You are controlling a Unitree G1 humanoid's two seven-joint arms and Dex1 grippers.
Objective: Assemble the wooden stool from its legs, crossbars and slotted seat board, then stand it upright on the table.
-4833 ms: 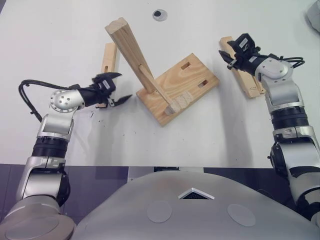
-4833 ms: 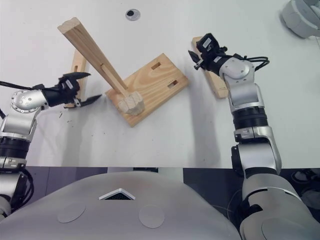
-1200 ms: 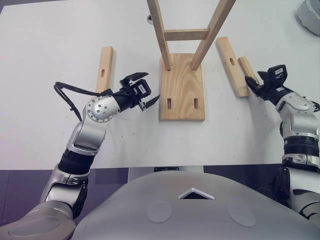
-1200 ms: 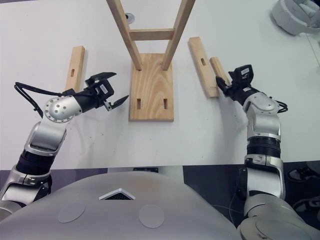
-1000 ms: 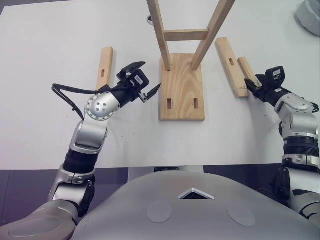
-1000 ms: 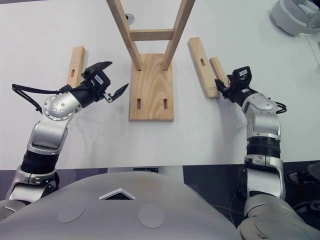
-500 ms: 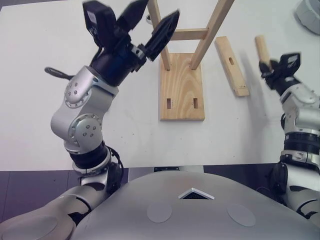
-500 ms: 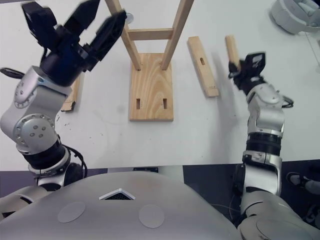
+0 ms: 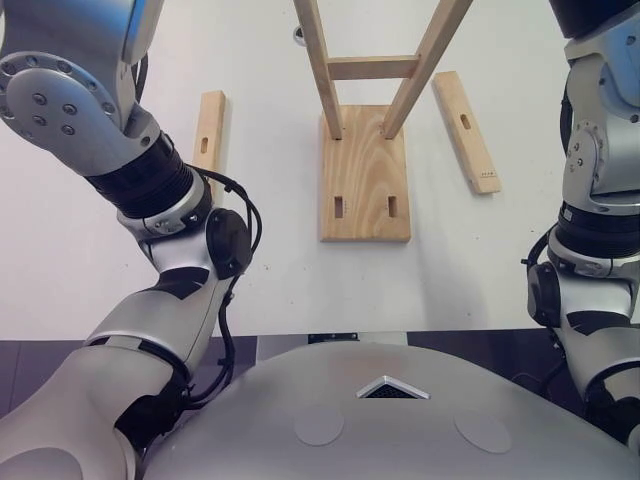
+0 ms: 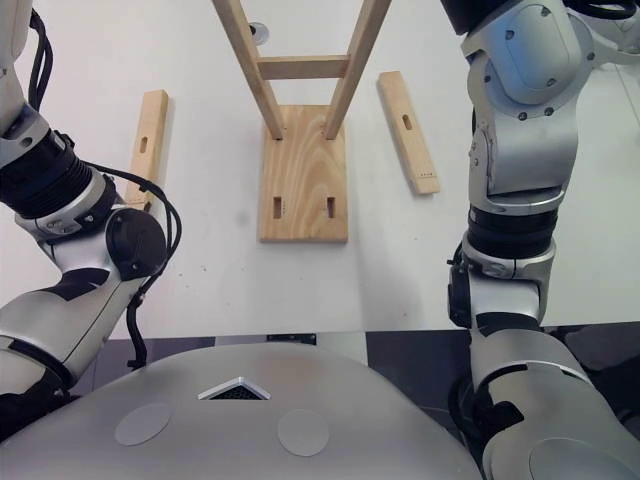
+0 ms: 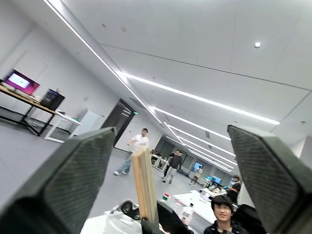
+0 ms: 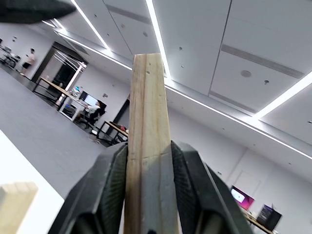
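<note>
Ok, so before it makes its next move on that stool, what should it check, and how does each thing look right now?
1. Right gripper holding its wooden bar: ok, shut on both sides of it.
2. Left gripper free: ok, open, with nothing between its fingers.
3. Seat board flat on the table: ok.
4. Standing legs in the far slots, joined by the crossbar: ok.
5. Near slots free: ok, both are empty.
6. Loose legs findable: ok, left leg and right leg lie flat either side of the board.
</note>
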